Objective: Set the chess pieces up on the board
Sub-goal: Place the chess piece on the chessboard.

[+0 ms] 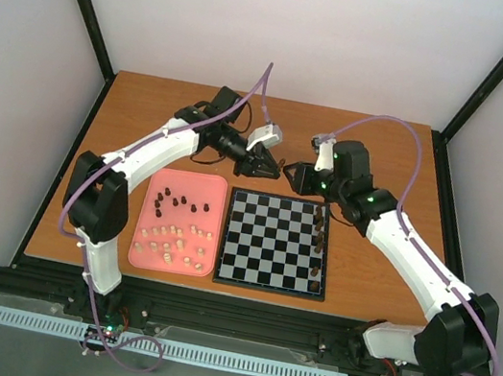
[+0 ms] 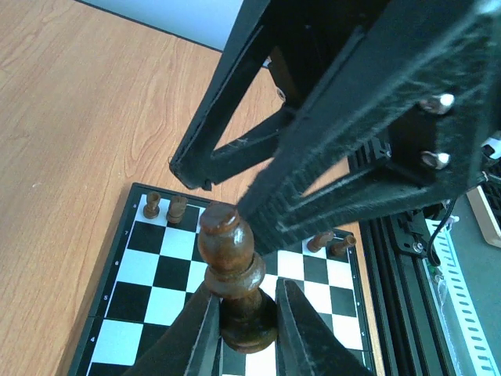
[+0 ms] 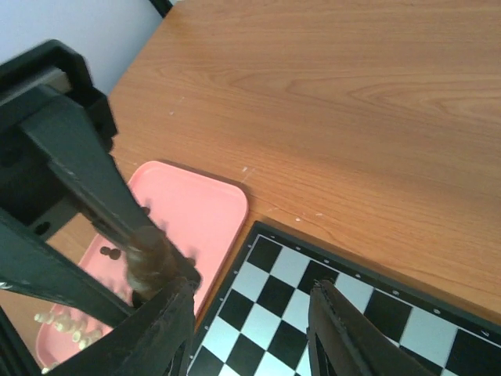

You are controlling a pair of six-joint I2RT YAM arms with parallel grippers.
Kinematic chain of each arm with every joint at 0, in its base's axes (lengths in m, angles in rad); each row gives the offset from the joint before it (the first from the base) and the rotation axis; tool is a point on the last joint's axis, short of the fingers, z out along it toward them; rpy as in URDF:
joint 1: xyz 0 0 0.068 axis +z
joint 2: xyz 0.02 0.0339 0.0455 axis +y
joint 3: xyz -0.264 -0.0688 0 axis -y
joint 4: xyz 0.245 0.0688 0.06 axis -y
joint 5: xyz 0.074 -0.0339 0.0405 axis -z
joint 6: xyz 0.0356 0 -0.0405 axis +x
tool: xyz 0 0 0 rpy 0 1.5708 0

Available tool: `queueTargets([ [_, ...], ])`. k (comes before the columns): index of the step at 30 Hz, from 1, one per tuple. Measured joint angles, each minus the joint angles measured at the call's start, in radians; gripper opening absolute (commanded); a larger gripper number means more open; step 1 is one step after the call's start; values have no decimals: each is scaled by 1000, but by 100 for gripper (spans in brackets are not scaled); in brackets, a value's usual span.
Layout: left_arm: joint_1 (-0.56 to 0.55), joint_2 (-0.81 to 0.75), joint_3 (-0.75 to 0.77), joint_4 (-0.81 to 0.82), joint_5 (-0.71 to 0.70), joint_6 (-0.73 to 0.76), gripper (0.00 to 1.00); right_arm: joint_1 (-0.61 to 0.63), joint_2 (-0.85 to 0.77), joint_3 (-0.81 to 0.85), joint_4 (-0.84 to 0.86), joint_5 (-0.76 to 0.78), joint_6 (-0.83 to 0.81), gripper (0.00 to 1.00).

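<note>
Because the chessmen look light, hard and smooth, likely quick to topple or slip, each is best pinched low on the stem, just above the base. One board lies just right of one pink tray. Over the board's far edge the left gripper pinches one dark piece upright by its foot. The right gripper stands spread beside it, empty. Roughly six dark chessmen line the board's right edge. About eight dark ones and many cream ones, too small to count, lie in the tray.
</note>
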State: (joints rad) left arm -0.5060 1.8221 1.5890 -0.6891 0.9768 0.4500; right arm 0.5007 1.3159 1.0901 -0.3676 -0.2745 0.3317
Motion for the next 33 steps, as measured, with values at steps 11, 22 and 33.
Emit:
queueTargets([
  [11,1,1,2,2,-5,-5,1,18,-104,-78,129,6,51,39],
  [22,1,2,2,2,-5,-12,1,32,-57,-82,199,-12,77,39],
  [33,1,2,2,4,-5,-13,1,43,-10,-81,245,-14,88,36],
])
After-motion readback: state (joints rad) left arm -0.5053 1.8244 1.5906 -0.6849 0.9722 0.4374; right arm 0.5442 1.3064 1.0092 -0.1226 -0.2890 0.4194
